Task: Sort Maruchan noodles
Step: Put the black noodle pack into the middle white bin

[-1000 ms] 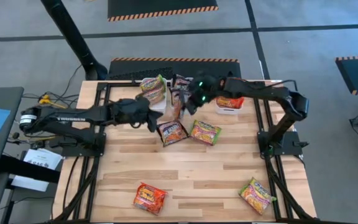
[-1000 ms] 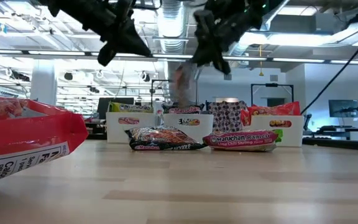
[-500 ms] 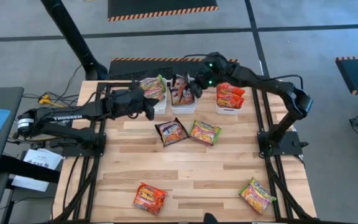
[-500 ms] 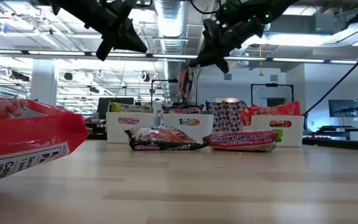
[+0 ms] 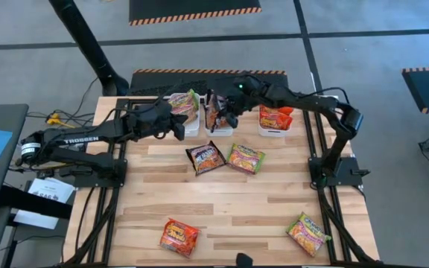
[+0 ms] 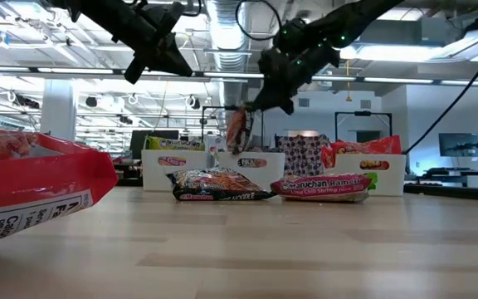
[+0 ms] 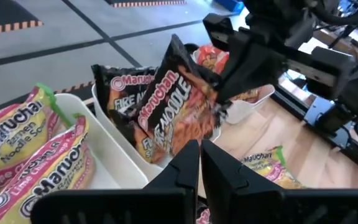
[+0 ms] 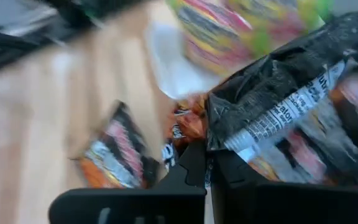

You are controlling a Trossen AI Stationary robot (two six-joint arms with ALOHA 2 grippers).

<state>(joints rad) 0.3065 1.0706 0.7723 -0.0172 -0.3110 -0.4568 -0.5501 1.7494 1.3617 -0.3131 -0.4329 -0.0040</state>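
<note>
Both arms up; right gripper [image 5: 228, 117] pinching dark packet [image 5: 213, 115] over mid tray [image 5: 220, 131].

- Lighting was bright and even across the wooden table [image 5: 237, 197] in the high view; shadows under the arms were soft and faint.
- In the low view, ceiling strip lights [image 6: 405, 51] glared strongly, leaving both arms as dark silhouettes.
- The red packet [image 6: 31, 187] nearest the low camera was large and fairly sharp.
- The right wrist view was heavily motion-blurred; the white tray [image 8: 173, 62] and tabletop smeared.
- The left wrist view was sharp at the dark noodle packet [image 7: 179, 109], softer toward the background.
</note>
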